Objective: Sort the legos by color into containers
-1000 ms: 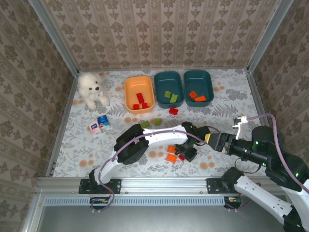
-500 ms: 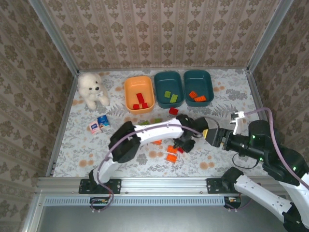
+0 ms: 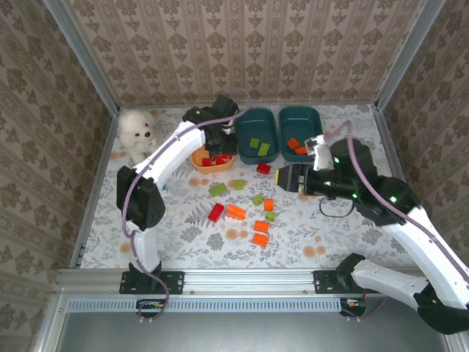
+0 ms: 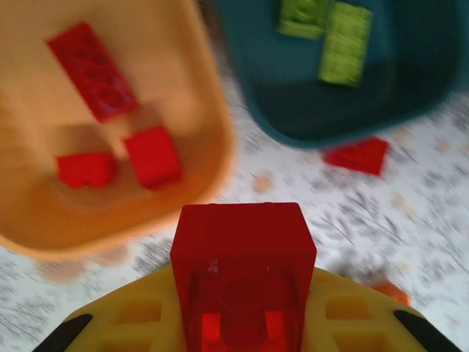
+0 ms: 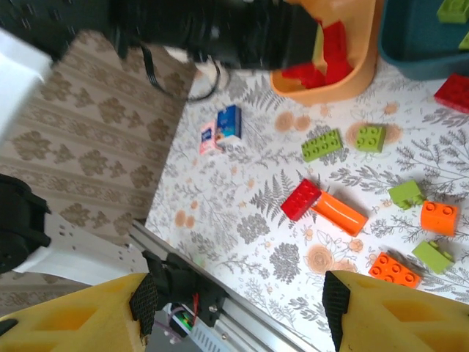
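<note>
Seen from the left wrist, the left claw [image 4: 243,293] is closed on a squarish red brick [image 4: 243,249], pinched between its yellow fingers [image 4: 132,323]. The brick fills the gap between them.

The orange tub [image 4: 168,73] lies just ahead of this claw and to its left. Its near right corner meets the brick's far edge in the picture. The tub's long axis runs away from the claw. Three sorted reds [image 4: 94,70] already lie in it. Ahead and to the right is a teal tub [image 4: 410,73] holding greens [image 4: 344,44]. A stray red [image 4: 357,155] lies on the floral surface [image 4: 293,176] between that tub and the claw. The picture is blurred, so heights are hard to judge.

From above, the left claw [image 3: 218,145] hangs at the orange tub [image 3: 205,165], covering most of it.

The right claw [image 5: 234,315] is spread wide and holds nothing. Loose bricks [image 5: 338,213], red, orange and green, lie scattered ahead of it. From above, this claw [image 3: 282,178] is well apart from the orange tub, which lies off to its left.

The left arm is plainly the nearer one. The drop probably calls for a small shift ahead and left. That should put the brick over the tub floor, not its rim.
</note>
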